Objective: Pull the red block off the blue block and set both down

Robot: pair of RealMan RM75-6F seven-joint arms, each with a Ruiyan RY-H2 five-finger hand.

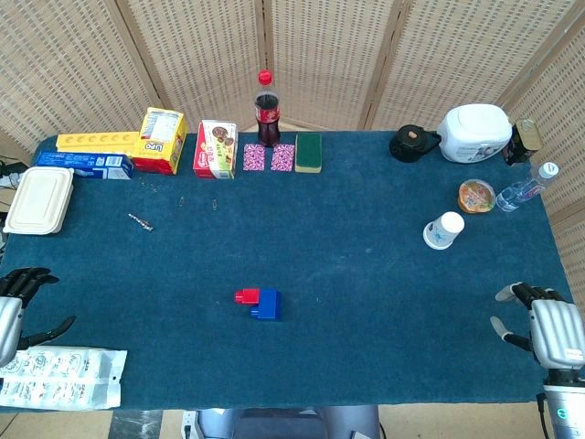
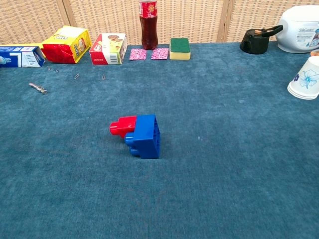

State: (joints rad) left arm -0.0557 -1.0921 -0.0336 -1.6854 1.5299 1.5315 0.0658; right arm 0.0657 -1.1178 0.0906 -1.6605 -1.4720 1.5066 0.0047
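The left hand (image 1: 23,302) is running off the head view's left edge; the right hand (image 1: 547,329) is being clipped at its right edge. Neither is appearing in the chest view. The red block (image 2: 123,126) is sitting partly hidden, apparently plugged into the blue block (image 2: 145,135).

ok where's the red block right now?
Near the table's centre in both views: the red block lies on its side, still joined to the left face of the blue block, with bare blue cloth around and both robot hands far off at the near corners.
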